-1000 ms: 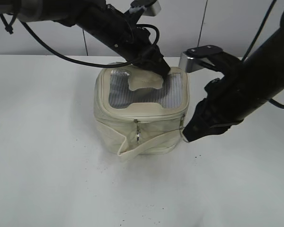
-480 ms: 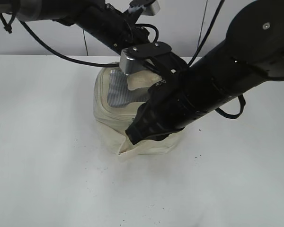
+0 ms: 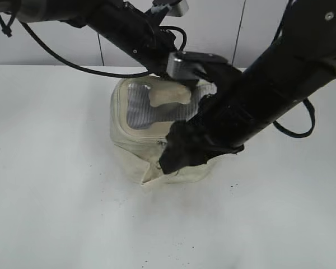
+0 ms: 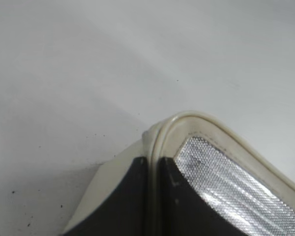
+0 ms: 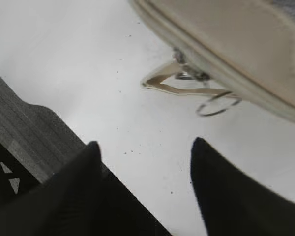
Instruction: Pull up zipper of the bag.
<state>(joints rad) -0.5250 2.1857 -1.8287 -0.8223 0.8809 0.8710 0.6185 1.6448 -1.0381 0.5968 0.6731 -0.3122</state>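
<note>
The cream bag [image 3: 131, 148] stands on the white table, its lid with the grey ribbed window and bone-shaped patch [image 3: 167, 96] facing up. My left gripper [image 4: 154, 167] is shut on the lid's rim [image 4: 187, 117] at a back corner; in the exterior view my right arm hides it. My right gripper [image 3: 171, 159] is open and empty, low in front of the bag's front face. In the right wrist view, its jaws [image 5: 146, 147] sit just short of a silver zipper pull with a round ring [image 5: 219, 104] hanging under the bag's zipper rim [image 5: 236, 73].
The flat cream strap [image 5: 174, 83] loops out beside the pull. The white table [image 3: 56, 213] carries small dark specks. A dark grey strip [image 5: 34, 137] lies along the table edge near my right gripper. A pale wall [image 3: 61, 53] stands behind.
My right arm has swung left from the bag's right side across its front, and now covers the front right of the bag. The left arm holds still on the lid rim.
</note>
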